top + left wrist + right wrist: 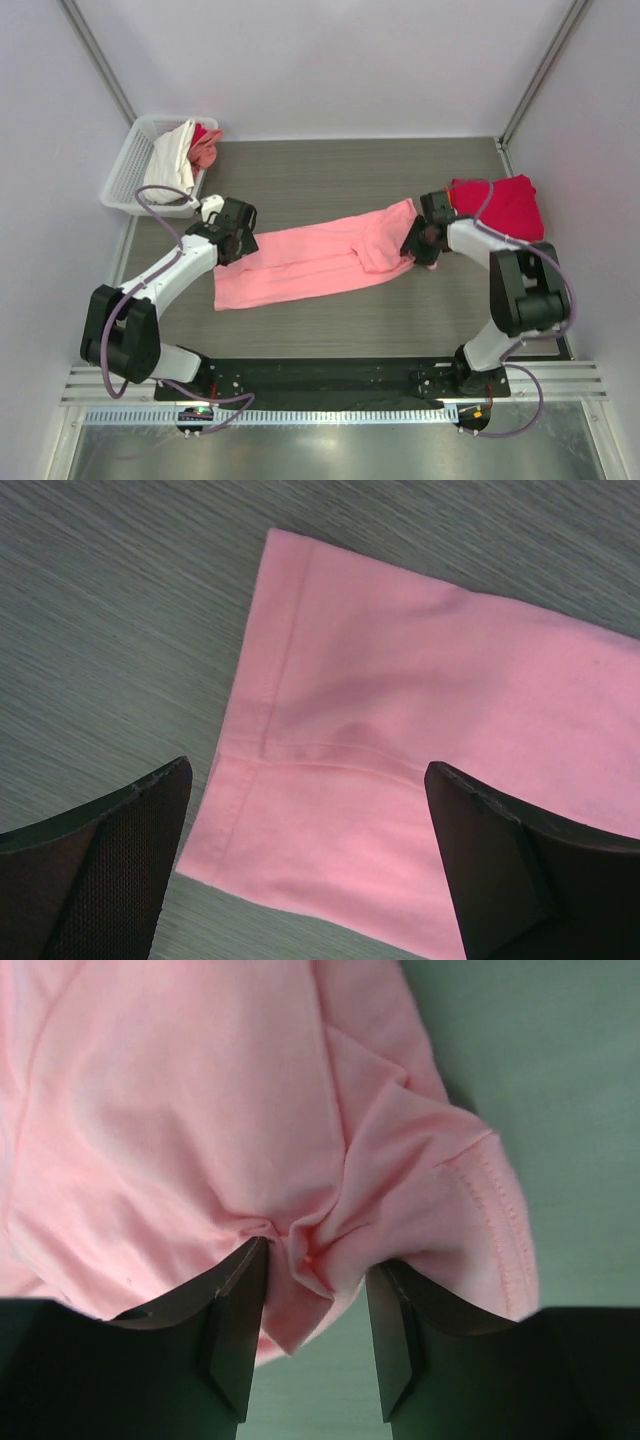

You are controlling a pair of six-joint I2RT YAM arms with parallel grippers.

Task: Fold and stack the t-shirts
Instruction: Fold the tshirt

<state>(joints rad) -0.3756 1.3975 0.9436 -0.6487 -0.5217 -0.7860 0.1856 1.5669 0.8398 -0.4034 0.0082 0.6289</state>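
- The pink t-shirt [310, 262] is lying across the middle of the table [330, 170] as a long band, running from the near left towards the far right, with its right end rumpled.
- The right gripper [318, 1260] is letting go of a bunched fold of that rumpled end, its jaws opening around the cloth.
- The left gripper [308, 770] is hanging over the shirt's left corner by the hem, jaws standing wide and holding nothing.
- A red t-shirt [500, 205] is sitting at the far right of the table, just beyond the right gripper; it is looking folded already, so one piece seems done.
- The pink shirt is appearing only partly folded, so shortening it and stacking it on the red one is probably what is coming.
- The white basket [112, 190] at the far left is holding a white garment [170, 160] and a coral one [207, 145], both crumpled and likely waiting their turn.
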